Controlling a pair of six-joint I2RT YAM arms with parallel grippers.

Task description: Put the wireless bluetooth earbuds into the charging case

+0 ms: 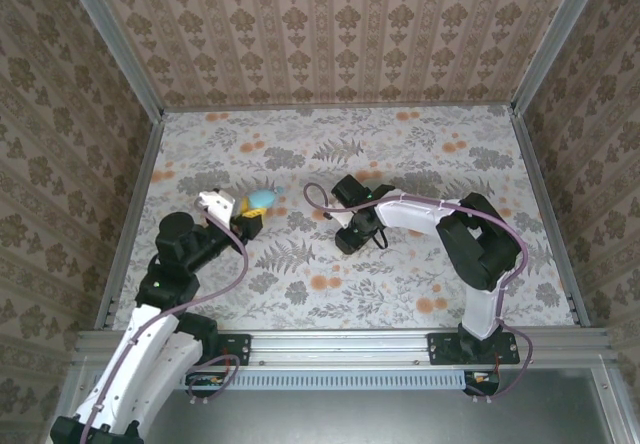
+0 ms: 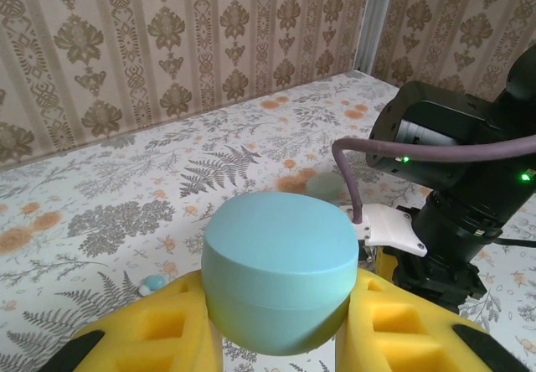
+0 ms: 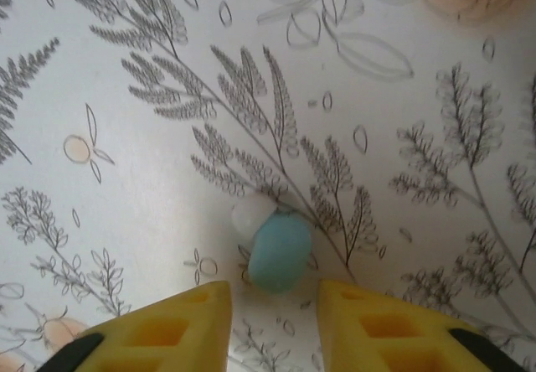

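On the worktop (image 3: 126, 179), an earbud (image 3: 280, 253) lies loose before the narrowly parted right hand (image 3: 275, 305), while the left hand (image 2: 280, 322) clamps the charging case (image 2: 280, 263), so insertion looks not yet begun.

The pale blue rounded plastic charging case (image 2: 280, 276) sits between my left fingers (image 2: 159, 326). To its right, a small pale blue earbud (image 3: 280, 252) lies on the floral-patterned counter (image 3: 126, 204), just ahead of my right fingers (image 3: 188, 322).

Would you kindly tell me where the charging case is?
In the top view, the charging case sits clamped in the left gripper, over the table's left side.
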